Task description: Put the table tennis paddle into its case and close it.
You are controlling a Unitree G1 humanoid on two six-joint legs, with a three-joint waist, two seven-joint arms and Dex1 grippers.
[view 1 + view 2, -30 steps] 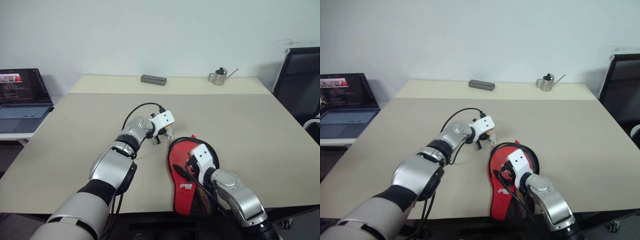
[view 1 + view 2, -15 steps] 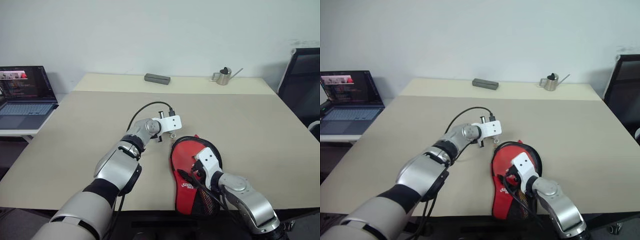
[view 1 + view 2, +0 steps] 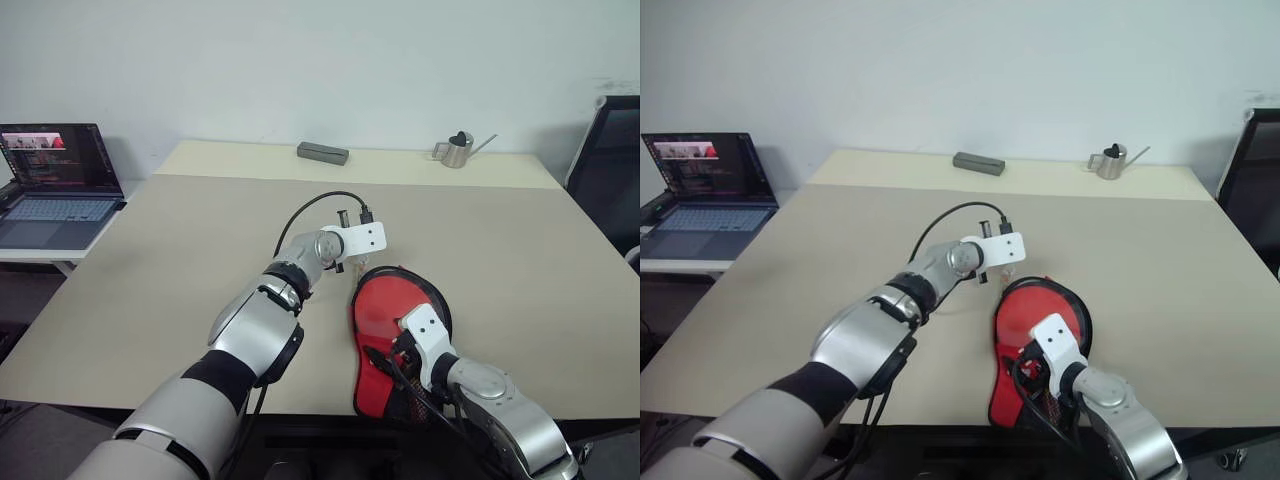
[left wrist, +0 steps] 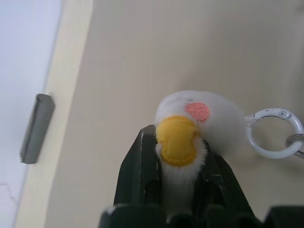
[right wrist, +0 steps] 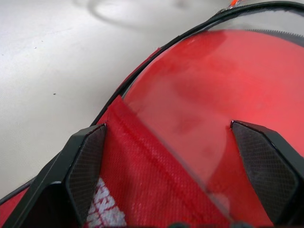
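The left gripper (image 4: pixel 176 166) has its jaws pinched on the small white plush charm with a yellow beak patch and pink cheek dot (image 4: pixel 194 124). Just past the jaws a white metal clip ring (image 4: pixel 277 133) hangs off the charm's side and leads to the zipper. Holding the charm instead of the tiny slider looks like the practical way to pull the zip: it gives the jaws something soft and bulky to bite.

The right gripper (image 5: pixel 173 164) has its jaws spread wide, one black finger (image 5: pixel 85 159) on each side of the paddle-shaped black fabric case with a red front panel (image 3: pixel 392 320), directly under and ahead of them. Nothing is clamped; it probably sits there to steady the case while the zip is pulled.

The round red-rubber-faced table tennis paddle (image 5: pixel 228 95) lies inside the case, its face showing between the right jaws through the case's clear window, and the closing is not finished.

The left wrist view alone shows what is gripped; in the head views the left gripper (image 3: pixel 352 262) sits just beyond the case's rounded end and the charm is too small to make out. The right wrist view and the head views show the red rubber behind the window. The head views add the beige table (image 3: pixel 180 240), with a grey rectangular block (image 3: pixel 322 153) and a small metal watering can (image 3: pixel 457 149) far beyond both jaws, and an open laptop (image 3: pixel 55 185) off to the left.
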